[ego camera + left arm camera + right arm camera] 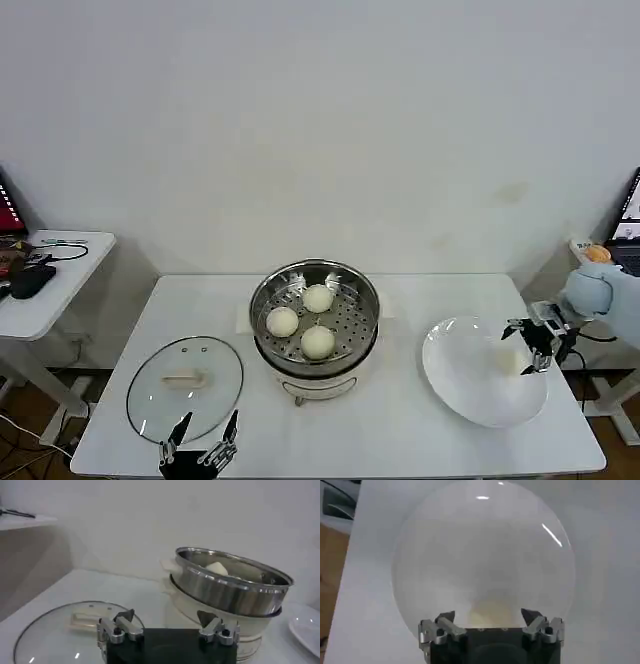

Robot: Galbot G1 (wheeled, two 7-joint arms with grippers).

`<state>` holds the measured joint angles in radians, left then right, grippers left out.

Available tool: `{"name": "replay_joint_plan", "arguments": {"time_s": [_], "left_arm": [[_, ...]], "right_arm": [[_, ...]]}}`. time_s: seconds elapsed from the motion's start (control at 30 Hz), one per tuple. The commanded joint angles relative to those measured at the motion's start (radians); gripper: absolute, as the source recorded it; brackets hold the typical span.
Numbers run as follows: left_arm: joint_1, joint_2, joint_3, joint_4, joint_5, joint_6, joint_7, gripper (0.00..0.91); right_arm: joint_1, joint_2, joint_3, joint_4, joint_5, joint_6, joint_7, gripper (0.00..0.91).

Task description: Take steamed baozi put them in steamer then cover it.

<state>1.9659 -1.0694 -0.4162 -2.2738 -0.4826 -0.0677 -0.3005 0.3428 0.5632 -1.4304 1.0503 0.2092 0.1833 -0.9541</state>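
Left gripper (202,438): we hold it raised at the near table edge, just in front of the cover (185,386) and to the left of the steamer (315,312); fingers spread apart, nothing between them, tips pointing toward the wall.

Right gripper (526,347): we hold it out to the right of the steamer, over the right side of the white plate (470,385); wrist reaching in from the right, fingers parted, nothing gripped.
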Motion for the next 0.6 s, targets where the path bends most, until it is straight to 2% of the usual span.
{"name": "replay_joint_plan", "arguments": {"time_s": [0.03, 0.6], "left_arm": [[0.0, 0.001, 0.001, 0.001, 0.0, 0.001, 0.0, 0.907], [-0.002, 0.0, -0.005, 0.004, -0.002, 0.002, 0.0, 0.907]], "right_arm": [[-0.06, 0.014, 0.059, -0.058, -0.02, 0.007, -0.002, 0.907], [-0.109, 0.045, 0.106, -0.108, -0.044, 0.016, -0.012, 0.907]]}}
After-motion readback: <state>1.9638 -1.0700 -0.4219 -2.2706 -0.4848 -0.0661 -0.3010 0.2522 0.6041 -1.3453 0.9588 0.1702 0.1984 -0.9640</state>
